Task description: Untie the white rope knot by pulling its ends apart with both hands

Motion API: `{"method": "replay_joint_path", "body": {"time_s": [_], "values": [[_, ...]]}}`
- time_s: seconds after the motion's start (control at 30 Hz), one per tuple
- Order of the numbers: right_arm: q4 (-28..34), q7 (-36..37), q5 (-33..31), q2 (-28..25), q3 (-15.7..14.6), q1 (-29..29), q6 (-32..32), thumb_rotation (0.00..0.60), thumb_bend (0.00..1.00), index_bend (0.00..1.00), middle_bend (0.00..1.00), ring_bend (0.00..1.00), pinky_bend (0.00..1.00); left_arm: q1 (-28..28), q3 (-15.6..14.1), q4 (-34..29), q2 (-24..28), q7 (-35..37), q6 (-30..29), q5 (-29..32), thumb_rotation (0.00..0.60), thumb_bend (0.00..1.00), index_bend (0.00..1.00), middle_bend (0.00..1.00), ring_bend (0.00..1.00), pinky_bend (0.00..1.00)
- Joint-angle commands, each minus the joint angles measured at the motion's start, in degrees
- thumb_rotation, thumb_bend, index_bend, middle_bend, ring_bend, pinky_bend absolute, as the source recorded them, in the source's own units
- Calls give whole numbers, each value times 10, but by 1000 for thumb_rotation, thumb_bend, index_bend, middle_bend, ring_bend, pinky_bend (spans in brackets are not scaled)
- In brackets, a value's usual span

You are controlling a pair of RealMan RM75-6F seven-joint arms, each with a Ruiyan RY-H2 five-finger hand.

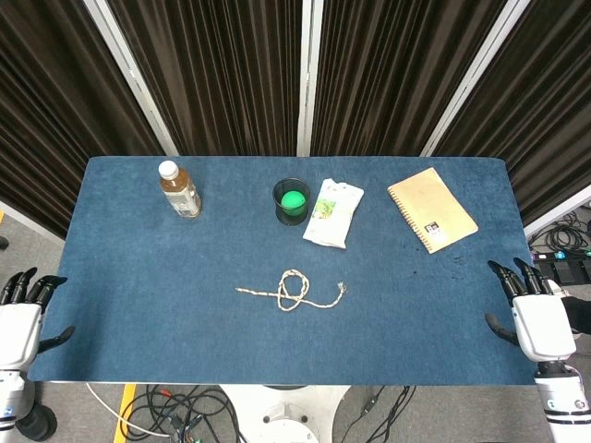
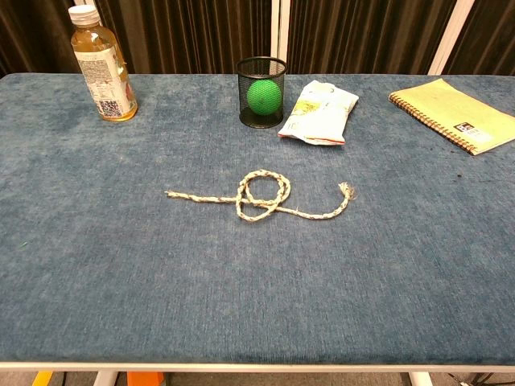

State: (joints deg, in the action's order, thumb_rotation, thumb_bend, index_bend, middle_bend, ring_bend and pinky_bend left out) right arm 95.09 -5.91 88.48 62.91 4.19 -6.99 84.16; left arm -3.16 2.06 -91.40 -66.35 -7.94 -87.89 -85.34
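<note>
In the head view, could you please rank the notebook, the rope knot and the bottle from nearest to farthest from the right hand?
Measured from the right hand at the table's right edge:
1. Notebook, at the back right, just up the table from the hand.
2. Rope knot, at the table's middle.
3. Bottle, at the back left, on the opposite side.

We see rope (image 2: 261, 197) mid-surface (image 2: 121, 281); behind it, left to right: bottle (image 2: 102, 64), cup (image 2: 261, 91) holding ball (image 2: 264, 96), packet (image 2: 320, 112), notebook (image 2: 455, 114). Our hands flank surface edges.
</note>
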Motion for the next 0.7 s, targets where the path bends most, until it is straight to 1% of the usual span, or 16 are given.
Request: {"method": "replay_joint_path", "body": {"time_s": [0.03, 0.27, 0.43, 0.57, 0.7], "values": [[0, 1, 1, 0, -1, -2, -3, 600, 150, 135, 239, 71, 144, 0, 0, -2, 1, 0, 2, 1, 600, 88, 237, 229, 88, 107], [4, 12, 10, -3, -5, -8, -11, 600, 150, 146, 248, 72, 144, 4, -1, -1, 0, 0, -5, -2, 600, 88, 238, 230, 88, 107], [19, 29, 25, -6, -9, -34, -49, 600, 151, 189, 287, 80, 144, 4, 1, 3, -3, 4, -6, -3, 600, 89, 238, 230, 89, 107], [26, 45, 50, -1, -4, -85, -108, 600, 160, 252, 295, 80, 144, 0, 2, 7, -3, 7, -3, -6, 600, 88, 238, 230, 88, 107], [23, 51, 60, 19, 16, -163, -197, 600, 176, 312, 296, 80, 144, -2, 3, 9, -3, 10, 0, -6, 600, 88, 242, 230, 88, 107]]}}
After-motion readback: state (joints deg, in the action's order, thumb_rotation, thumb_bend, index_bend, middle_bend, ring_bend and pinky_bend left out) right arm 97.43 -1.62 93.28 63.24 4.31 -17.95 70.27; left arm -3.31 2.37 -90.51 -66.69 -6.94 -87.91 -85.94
